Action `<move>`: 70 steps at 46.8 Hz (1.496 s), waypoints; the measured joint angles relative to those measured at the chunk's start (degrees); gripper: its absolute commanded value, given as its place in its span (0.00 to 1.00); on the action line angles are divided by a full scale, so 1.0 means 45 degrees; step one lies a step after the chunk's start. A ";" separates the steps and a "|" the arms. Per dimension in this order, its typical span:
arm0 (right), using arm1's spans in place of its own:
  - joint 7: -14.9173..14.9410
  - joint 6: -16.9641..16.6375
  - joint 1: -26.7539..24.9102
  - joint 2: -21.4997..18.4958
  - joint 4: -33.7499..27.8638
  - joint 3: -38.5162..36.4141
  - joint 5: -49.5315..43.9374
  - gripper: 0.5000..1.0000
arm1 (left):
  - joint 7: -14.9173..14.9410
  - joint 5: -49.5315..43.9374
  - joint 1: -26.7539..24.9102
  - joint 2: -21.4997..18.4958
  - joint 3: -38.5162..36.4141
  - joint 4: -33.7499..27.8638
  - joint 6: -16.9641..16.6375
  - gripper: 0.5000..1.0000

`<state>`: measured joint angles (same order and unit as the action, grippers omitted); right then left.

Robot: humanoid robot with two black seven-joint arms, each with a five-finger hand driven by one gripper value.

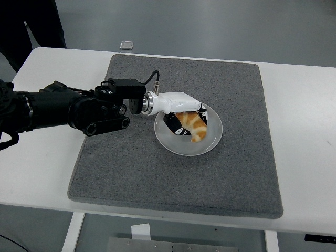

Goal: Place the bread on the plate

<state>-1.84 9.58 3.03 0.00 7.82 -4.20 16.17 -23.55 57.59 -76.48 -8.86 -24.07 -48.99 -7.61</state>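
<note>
A golden croissant-shaped bread point(196, 127) lies on the white round plate point(181, 146) in the middle of the grey mat. My left hand point(188, 117), white with black fingertips, reaches in from the left over the plate's upper left part. Its fingers point(175, 124) are still curled around the bread, a thumb on the near side and the others on the far side. The bread's lower end touches the plate. The black left arm point(63, 107) stretches across the mat's left edge. My right hand is not in view.
The grey mat point(231, 178) covers most of the white table point(304, 131). A small silvery object point(126, 45) lies on the floor behind the table. A person in dark clothing point(31, 21) stands at the top left.
</note>
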 measured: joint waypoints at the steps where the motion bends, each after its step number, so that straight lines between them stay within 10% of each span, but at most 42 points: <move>1: 0.0000 0.0000 0.0002 0.0000 0.0000 0.0002 0.0000 0.90 | 0.0000 -0.0002 0.0002 0.0000 0.0003 -0.0003 -0.0002 0.03; 15: -0.0003 0.0000 0.0005 0.0000 0.0000 -0.0002 0.0000 0.90 | 0.0000 -0.0172 0.0139 0.0015 0.0051 -0.0010 -0.0022 0.66; 27: -0.0007 0.0000 -0.0003 0.0000 0.0000 -0.0001 0.0000 0.90 | 0.0014 -0.0255 0.0164 0.0016 0.0095 -0.0032 -0.0217 0.98; 70: -0.0007 0.0000 -0.0007 0.0000 0.0000 -0.0001 0.0000 0.90 | 0.0033 -0.4462 -0.0263 -0.0951 0.3756 -0.0623 -0.0073 0.99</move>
<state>-1.87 9.58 3.00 0.00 7.82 -4.20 16.17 -23.40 37.51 -77.66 -13.14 -7.17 -51.80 -7.94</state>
